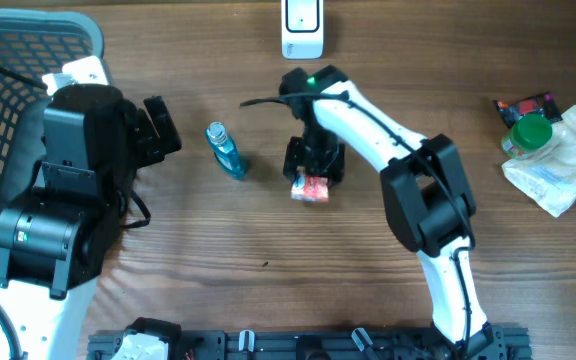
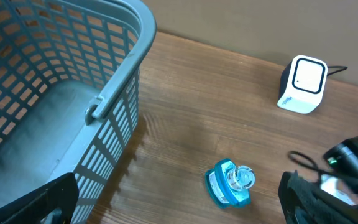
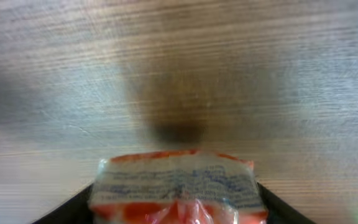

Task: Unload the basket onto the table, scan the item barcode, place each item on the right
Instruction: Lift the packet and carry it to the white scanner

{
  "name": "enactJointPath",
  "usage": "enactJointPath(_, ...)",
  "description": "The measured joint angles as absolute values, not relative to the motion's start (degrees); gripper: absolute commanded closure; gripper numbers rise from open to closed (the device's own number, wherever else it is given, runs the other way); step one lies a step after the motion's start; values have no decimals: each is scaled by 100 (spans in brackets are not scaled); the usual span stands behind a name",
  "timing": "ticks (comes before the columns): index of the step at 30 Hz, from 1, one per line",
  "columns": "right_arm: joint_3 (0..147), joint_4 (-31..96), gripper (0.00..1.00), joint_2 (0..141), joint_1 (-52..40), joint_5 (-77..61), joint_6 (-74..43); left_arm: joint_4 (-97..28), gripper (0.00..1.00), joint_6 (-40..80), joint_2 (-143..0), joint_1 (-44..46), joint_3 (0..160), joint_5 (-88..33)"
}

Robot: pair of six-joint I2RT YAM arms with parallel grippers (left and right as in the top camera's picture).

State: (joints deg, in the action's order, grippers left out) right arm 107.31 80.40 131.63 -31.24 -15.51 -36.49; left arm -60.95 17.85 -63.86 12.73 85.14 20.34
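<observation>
- The pick-up step is judged to be in hand: the packet (image 1: 311, 188), red and white with a printed band, is held in the right gripper just below the middle of the overhead frame.
- In the right wrist view the packet is seen between the two dark fingers (image 3: 67, 211), which stand close against its left and right edges. It is already clamped.
- The scanner (image 1: 302, 30), a small white box with a cable, is placed at the top centre of the overhead frame, directly above the packet and well apart from it.
- For the next move, a lift and a carry toward the top of the frame would be needed, with the barcode side turned to the scanner's face. Which side carries the barcode cannot be made out.
- The left gripper (image 1: 158, 125) is held wide open and empty at centre left, beside the basket (image 1: 8, 60) in the upper left corner.
- A small blue bottle (image 1: 225, 150) stands left of the packet, near but clear of the straight path to the scanner.
- A green-lidded jar (image 1: 530, 132) and a white bag (image 1: 558, 170) are left at the far right, out of the way.
</observation>
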Motion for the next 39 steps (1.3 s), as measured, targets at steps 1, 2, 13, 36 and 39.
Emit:
enactJointPath(1, 10888, 8315, 30, 13166, -2991, -1739, -3533, -6093, 0, 1785, -6386, 1273, 8514, 2034)
enactJointPath(2, 11063, 8523, 30, 13166, -2845, -1920, -3424, -6099, 0, 1785, -6386, 1273, 8514, 2034)
enactJointPath(13, 11362, 9218, 33, 13168, -1702, -4504, -2276, -6132, 0, 1785, -6386, 1273, 8514, 2034)
enactJointPath(36, 11391, 5155, 32, 13168, -1098, -6099, -3024, -6134, 0, 1785, -6388, 1273, 8514, 2036)
enactJointPath(39, 11402, 3693, 32, 13168, -1120, -5579, -3304, -6136, 0, 1785, -6388, 1273, 8514, 2036)
